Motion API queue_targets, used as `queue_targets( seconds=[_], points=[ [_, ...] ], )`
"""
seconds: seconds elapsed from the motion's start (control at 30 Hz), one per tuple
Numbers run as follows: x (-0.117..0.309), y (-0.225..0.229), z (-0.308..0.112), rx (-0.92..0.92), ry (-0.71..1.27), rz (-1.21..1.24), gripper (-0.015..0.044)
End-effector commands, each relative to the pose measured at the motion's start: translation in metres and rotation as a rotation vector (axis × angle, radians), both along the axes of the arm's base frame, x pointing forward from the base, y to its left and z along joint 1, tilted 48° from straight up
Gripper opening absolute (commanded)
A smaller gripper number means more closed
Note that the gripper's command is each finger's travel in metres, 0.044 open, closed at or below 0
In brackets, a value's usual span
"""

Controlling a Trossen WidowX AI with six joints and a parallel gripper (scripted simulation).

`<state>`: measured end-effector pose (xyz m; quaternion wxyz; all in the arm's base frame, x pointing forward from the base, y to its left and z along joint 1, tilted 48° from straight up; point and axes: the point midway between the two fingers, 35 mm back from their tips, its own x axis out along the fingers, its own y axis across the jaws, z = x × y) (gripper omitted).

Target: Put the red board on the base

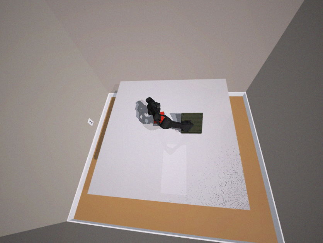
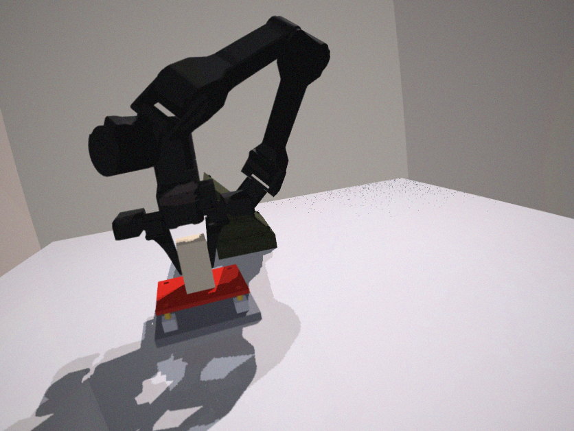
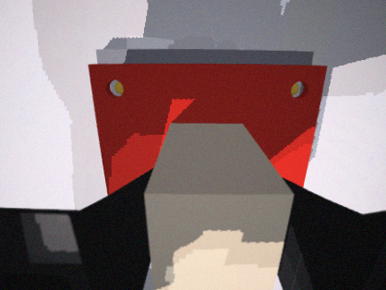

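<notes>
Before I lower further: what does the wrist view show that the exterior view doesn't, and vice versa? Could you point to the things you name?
Only wrist: gold pins [image 3: 118, 88] visible through two corner holes.
Only exterior: posts [image 2: 169, 323] beneath the board, pins showing below its near edge.
Both: the hand [image 2: 196, 270] [image 3: 208, 174] gripping the handle [image 2: 196, 266] [image 3: 213, 159] of the red board [image 2: 174, 297] [image 3: 231, 94].

Red over grey, with gold pins

The flat red board carries a grey-beige square handle; bright gold pins top light-grey square posts; the jointed arm is black, its plate dark olive with streaks.
</notes>
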<state>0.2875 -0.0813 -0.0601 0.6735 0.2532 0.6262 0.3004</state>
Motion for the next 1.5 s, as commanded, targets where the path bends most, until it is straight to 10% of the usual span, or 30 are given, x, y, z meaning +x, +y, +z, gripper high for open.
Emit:
queue_targets(
  seconds=[0.0, 0.5, 1.07, 1.47],
  points=[
    [-0.001, 0.002, -0.002, 0.007, 0.009, -0.007, 0.0000],
    [-0.002, 0.004, -0.003, 0.007, 0.009, -0.007, 0.0000],
    [-0.001, -0.001, 0.000, 0.000, 0.002, -0.002, 0.0440],
    [-0.003, -0.035, 0.031, 0.001, 0.006, -0.005, 0.0440]
  ],
)
